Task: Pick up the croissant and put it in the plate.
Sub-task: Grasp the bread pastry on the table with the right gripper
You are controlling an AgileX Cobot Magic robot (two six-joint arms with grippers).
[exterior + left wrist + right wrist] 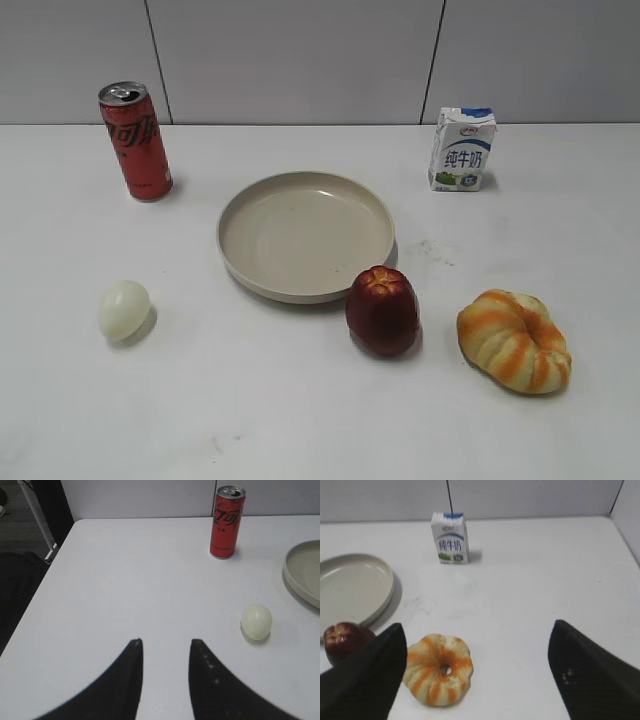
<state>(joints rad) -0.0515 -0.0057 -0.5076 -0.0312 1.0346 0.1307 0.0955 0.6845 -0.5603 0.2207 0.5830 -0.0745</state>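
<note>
Ext. view: beige plate (306, 236) sits centre of white table (300, 410), nothing in it. Croissant (514, 340) lies front-right, apart from plate, w/ dark red apple (382, 310) between the two; apple stands just beside plate's front rim. Red soda can (135, 140) upright at back-left. Milk carton (462, 149) upright at back-right. Pale egg (124, 309) lies front-left, well apart from plate. No arm or gripper visible here.

Left wrist view: left gripper (166, 652) hangs over bare table, fingers parted w/ a narrow gap, holding nothing. Egg (256, 622) lies to its right, not touching. Can (226, 521) stands further back. Plate rim (300, 577) shows at right edge.

Right wrist view: right gripper (477, 647) spread wide, nothing held. Croissant (439, 668) lies on table between the fingers, close to left finger (367, 677), clear of right one. Apple (345, 641) partly hidden behind left finger. Plate (355, 592) at left, carton (450, 537) at back.
</note>
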